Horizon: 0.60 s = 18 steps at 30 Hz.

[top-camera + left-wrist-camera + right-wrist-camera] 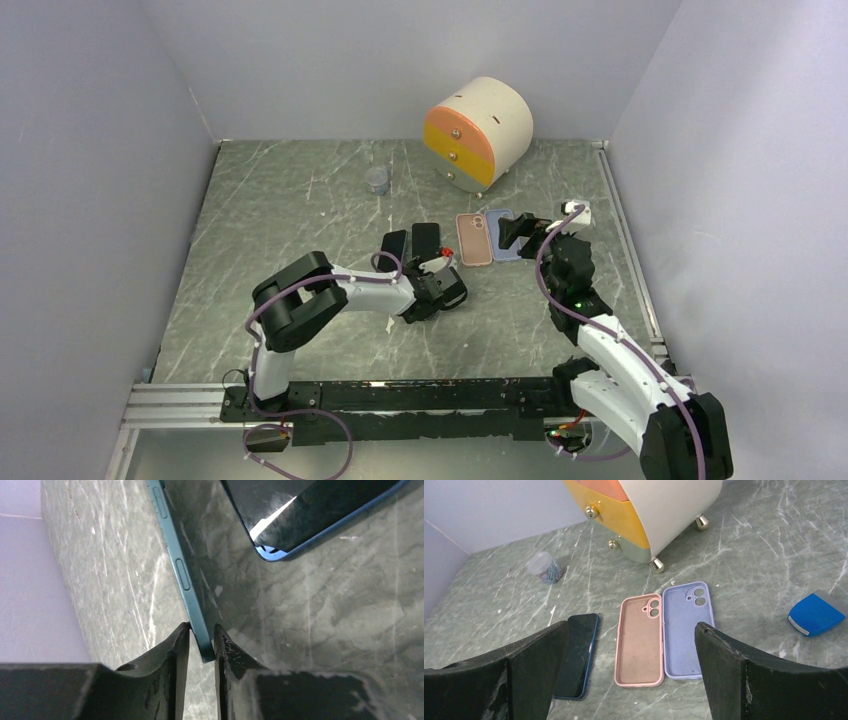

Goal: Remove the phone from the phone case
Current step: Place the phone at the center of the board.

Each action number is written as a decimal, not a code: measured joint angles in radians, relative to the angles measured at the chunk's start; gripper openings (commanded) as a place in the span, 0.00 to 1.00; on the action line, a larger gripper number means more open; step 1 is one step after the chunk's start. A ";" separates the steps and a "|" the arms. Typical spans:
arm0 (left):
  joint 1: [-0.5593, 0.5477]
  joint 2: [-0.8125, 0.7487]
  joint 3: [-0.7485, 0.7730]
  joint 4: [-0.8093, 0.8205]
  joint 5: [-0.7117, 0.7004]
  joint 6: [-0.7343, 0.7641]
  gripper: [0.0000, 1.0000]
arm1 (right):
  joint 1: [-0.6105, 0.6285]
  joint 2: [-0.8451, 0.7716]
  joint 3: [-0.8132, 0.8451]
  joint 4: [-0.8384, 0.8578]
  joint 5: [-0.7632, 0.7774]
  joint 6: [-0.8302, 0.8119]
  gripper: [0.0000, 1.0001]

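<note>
A teal phone (182,575) is tilted on edge, its lower corner between the fingertips of my left gripper (202,630). The jaws are slightly apart and open, and the phone leans loosely across the narrow gap. In the top view this phone (393,245) lies left of a second dark blue phone (425,240), which rests flat, screen up (576,655). A pink case (640,647) and a lavender case (684,630) lie side by side, both empty with insides up. My right gripper (630,625) hovers wide open above the cases, holding nothing.
A round cream drawer unit (480,130) with orange and yellow fronts stands at the back. A small clear jar (544,567) of clips sits left of it. A blue block (816,614) lies to the right of the cases. Grey walls close in three sides.
</note>
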 measured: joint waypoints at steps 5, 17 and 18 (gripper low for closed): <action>-0.003 0.011 0.006 -0.013 0.019 -0.021 0.48 | 0.000 0.004 0.000 0.002 -0.001 0.003 0.99; 0.058 -0.037 0.021 0.006 0.101 -0.048 0.79 | -0.005 0.004 0.000 0.002 -0.002 0.003 0.99; 0.071 -0.051 0.012 0.017 0.128 -0.055 0.80 | -0.005 0.004 0.000 0.002 -0.003 0.003 0.99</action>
